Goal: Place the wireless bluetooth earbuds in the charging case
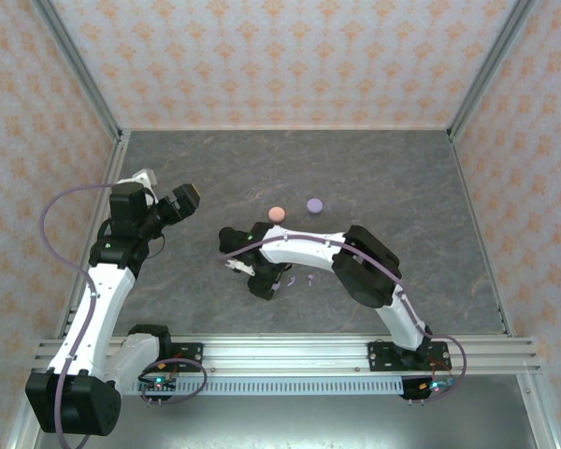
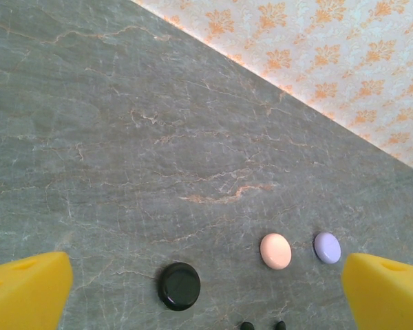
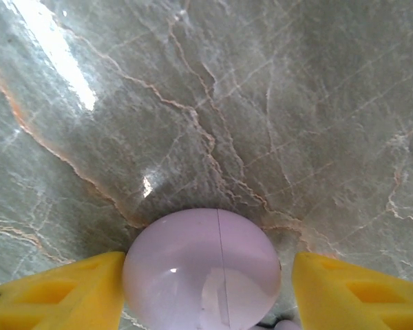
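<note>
lilac charging case (image 3: pixel 203 261) lay between the right gripper's (image 3: pixel 206 278) part-open fingers, one touching it, the other just clear; left gripper (image 2: pixel 206 265), spread wide, stood farther off.

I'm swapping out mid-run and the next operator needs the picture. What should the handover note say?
Left gripper: open, empty, held above the table.
Right gripper: open, low at the table, astride a lilac case; one finger touches it, a gap at the other.
On the table: black case, pink case and second lilac case, all looking shut; black earbuds near the black case; lilac earbuds beside the right gripper.
Done: no earbud seated.
Left: open the cases, insert every earbud.
</note>
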Robot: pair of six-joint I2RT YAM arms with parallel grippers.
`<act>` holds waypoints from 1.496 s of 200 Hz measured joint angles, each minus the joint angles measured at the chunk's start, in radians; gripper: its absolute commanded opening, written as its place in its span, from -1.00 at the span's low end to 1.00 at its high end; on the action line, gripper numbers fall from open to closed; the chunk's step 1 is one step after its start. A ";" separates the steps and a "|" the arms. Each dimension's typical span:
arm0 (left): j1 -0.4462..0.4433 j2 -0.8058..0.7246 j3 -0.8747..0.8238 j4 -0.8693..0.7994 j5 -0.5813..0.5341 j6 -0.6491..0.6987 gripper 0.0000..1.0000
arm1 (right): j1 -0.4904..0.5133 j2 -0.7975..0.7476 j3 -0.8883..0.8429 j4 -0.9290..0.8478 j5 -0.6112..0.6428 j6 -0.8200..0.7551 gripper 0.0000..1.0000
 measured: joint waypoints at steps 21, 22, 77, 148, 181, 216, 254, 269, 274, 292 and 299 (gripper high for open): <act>0.000 0.000 0.000 0.000 0.005 0.000 1.00 | 0.001 0.000 -0.011 0.010 -0.007 -0.001 0.08; 0.000 0.000 0.000 0.000 0.005 0.000 1.00 | 0.002 0.000 -0.012 0.011 -0.007 0.000 0.08; 0.000 0.000 0.000 0.000 0.051 0.002 1.00 | -0.002 -0.105 -0.131 0.098 -0.001 0.002 -0.16; -0.002 -0.001 0.029 0.010 0.306 0.003 0.89 | -0.060 -0.609 -0.227 0.278 0.069 -0.077 -0.18; -0.055 -0.018 0.084 0.042 0.436 0.003 0.88 | -0.059 -0.780 -0.233 0.387 0.117 -0.183 -0.20; -0.159 -0.044 0.156 0.095 0.536 0.002 0.87 | -0.059 -0.839 -0.233 0.466 0.146 -0.313 -0.20; -0.251 -0.035 0.211 0.130 0.580 0.003 0.68 | -0.059 -0.842 -0.233 0.498 0.151 -0.413 -0.19; -0.274 -0.016 0.220 0.137 0.589 0.002 0.60 | -0.059 -0.842 -0.233 0.507 0.150 -0.436 -0.19; -0.283 -0.008 0.220 0.142 0.590 0.002 0.58 | -0.059 -0.842 -0.233 0.510 0.150 -0.443 -0.19; -0.311 0.026 0.220 0.145 0.593 0.001 0.52 | -0.059 -0.842 -0.233 0.517 0.150 -0.462 -0.19; -0.322 0.038 0.220 0.146 0.594 0.000 0.50 | -0.059 -0.842 -0.233 0.517 0.150 -0.467 -0.19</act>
